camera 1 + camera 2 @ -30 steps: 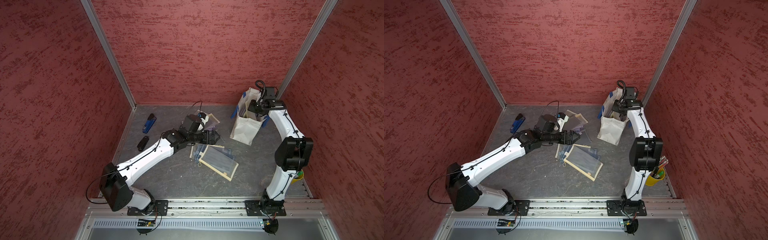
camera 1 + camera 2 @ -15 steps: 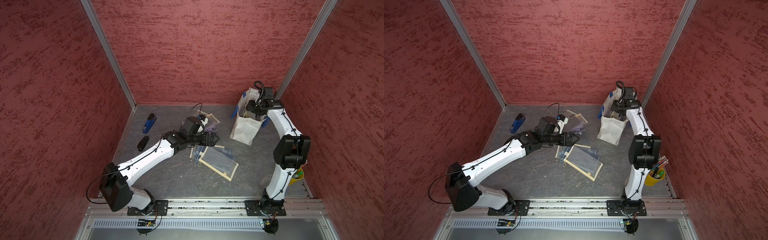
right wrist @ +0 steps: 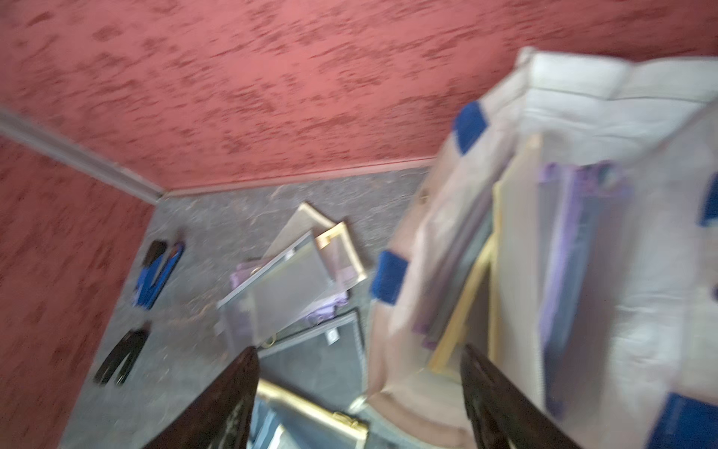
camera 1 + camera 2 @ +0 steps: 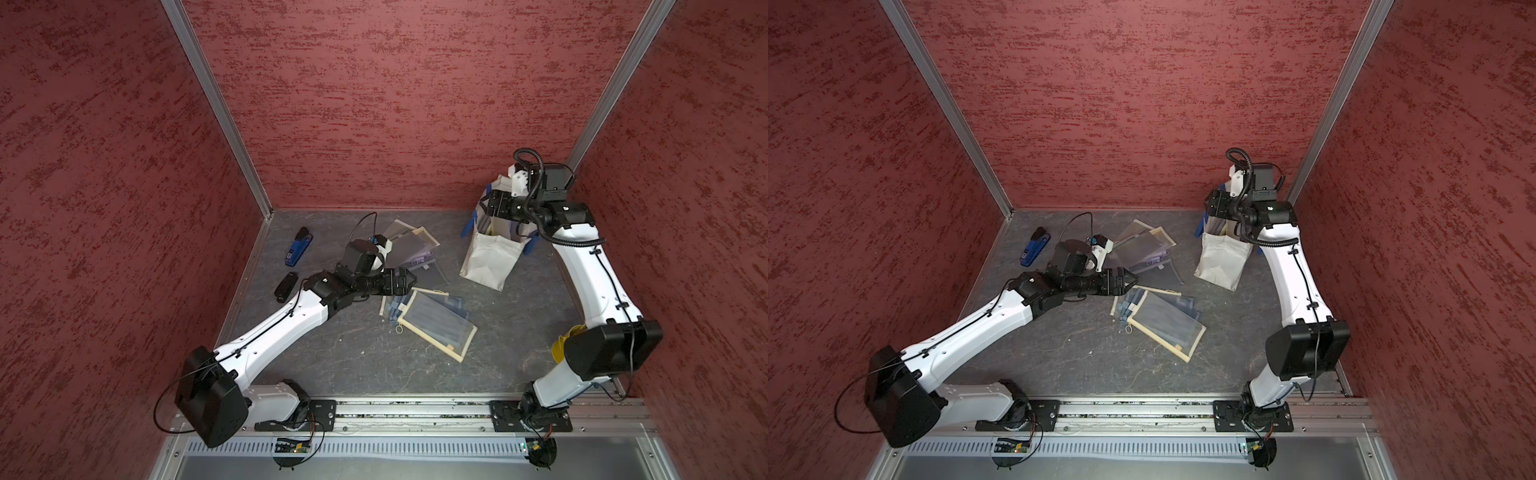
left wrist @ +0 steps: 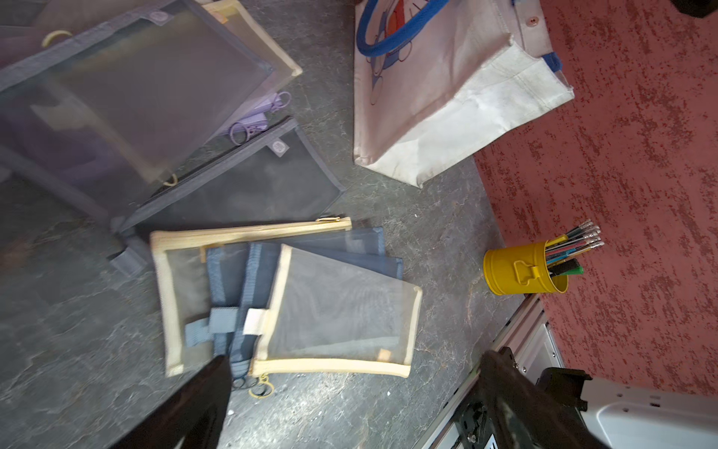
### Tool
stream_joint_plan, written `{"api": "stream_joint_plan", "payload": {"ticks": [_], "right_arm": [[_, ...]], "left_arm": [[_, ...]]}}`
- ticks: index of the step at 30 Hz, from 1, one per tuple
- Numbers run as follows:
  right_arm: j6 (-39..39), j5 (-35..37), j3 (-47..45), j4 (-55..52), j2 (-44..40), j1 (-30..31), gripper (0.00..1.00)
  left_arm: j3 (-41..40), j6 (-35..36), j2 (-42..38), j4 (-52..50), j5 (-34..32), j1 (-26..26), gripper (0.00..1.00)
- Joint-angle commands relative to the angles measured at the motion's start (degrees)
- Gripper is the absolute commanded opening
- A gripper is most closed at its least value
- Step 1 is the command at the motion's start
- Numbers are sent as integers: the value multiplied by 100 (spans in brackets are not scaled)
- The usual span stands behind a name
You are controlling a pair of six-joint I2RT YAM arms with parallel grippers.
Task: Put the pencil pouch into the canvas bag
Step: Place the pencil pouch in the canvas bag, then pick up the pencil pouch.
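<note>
The canvas bag (image 4: 488, 259) (image 4: 1219, 262) (image 5: 458, 97) stands at the back right, off-white with blue handles. In the right wrist view its mouth (image 3: 641, 272) shows several mesh pouches (image 3: 516, 252) standing inside. My right gripper (image 4: 494, 205) (image 4: 1214, 203) (image 3: 357, 350) hangs over the bag's left rim, open and holding nothing. A cream-trimmed mesh pencil pouch (image 4: 436, 324) (image 4: 1163, 324) (image 5: 338, 307) lies on top of blue ones mid-floor. My left gripper (image 4: 409, 280) (image 4: 1131, 282) (image 5: 355, 361) hovers open well above that pile's back-left edge.
A second heap of grey, purple and cream pouches (image 4: 409, 245) (image 5: 147, 89) lies behind the left gripper. A blue stapler (image 4: 297, 247) and a black object (image 4: 286, 286) sit by the left wall. A yellow cup of pencils (image 5: 524, 268) stands at the right wall.
The right gripper's jaws have gone from shut to open above the bag. The left gripper has drawn back slightly toward the front-left over the cream pouch pile.
</note>
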Motion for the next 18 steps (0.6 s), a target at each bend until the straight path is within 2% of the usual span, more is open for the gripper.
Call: {"api": "stream_joint_plan", "payload": {"ticks": [1,4,7,11,18], "right_arm": [[-359,-1052,-433,-378,-262,404,81],[-439,-1134,-1105,-346,-555,746,81],[-298,-1253,-1915,-75,-860,957,81],[-155,-1391,-2947,417,-1252,1277,80],[539,-1216,-4674,1569,-1451,1870,78]], "left_arm": [[-304,108,-387,-55,247,327,100],[-601,228,-654,-126,439,578,100],[-817,304,-766,-144,600,605,100],[-1290,-57,-782,364,930,557,100],[-1849,-590,-102,1335,962,134,100]]}}
